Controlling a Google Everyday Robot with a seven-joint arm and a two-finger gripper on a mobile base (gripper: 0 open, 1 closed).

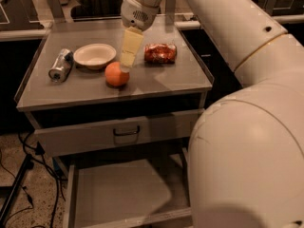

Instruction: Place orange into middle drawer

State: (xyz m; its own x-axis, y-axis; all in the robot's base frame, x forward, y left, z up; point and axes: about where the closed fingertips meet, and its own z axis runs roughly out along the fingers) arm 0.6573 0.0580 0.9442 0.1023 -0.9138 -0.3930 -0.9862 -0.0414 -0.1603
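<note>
Jaws: hanging tips-down over the desk (171,80), tips at the upper right edge of the orange (116,75). Contact is uncertain, and I cannot tell whether they are spread or closed.

Orange: on the desk directly under the jaws and a shade to their picture-left. White bowl (94,55) beyond-left of the jaws, can (60,65) further left, snack bag (160,52) just right.

Middle drawer (118,194): pulled open, floor bare, well below the jaws on the near side, under the shut drawer front (126,131).

Handling, judged: firm, moderately heavy, with a smooth rind. It is round, so it will roll if nudged off-centre. Grip across the widest girth, jaws straddling the centre, with moderate squeeze to avoid bruising.
</note>
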